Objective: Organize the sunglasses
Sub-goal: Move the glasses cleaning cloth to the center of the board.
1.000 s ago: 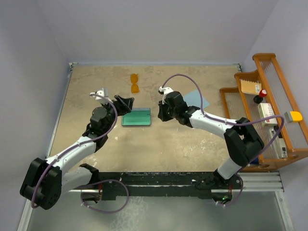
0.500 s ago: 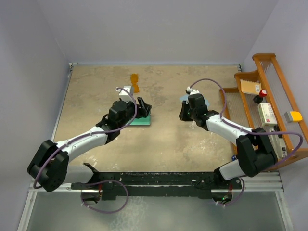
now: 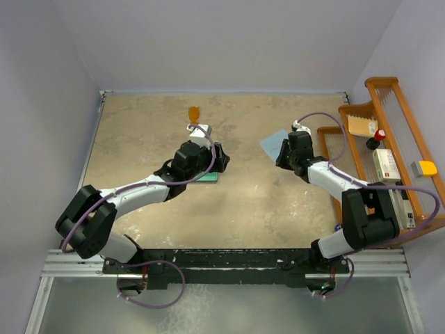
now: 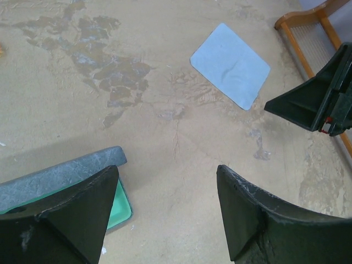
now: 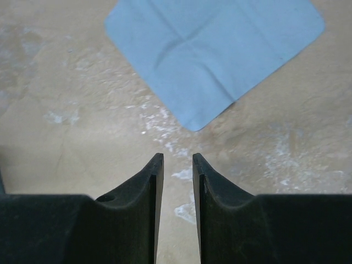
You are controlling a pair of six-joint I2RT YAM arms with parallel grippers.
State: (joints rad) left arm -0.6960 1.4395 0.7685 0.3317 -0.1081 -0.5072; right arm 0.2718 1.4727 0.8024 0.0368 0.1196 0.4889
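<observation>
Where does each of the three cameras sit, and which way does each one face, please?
Top external: above and behind the arms, looking down on the table; both arms show, left pincer near the case, right pincer near the cloth.
Left wrist: on the left arm, facing across the table toward the rack; its open fingers frame the bottom.
Right wrist: on the right arm, facing down at the cloth; its fingers stand narrowly apart.
Shared: the cloth shows in all three.
</observation>
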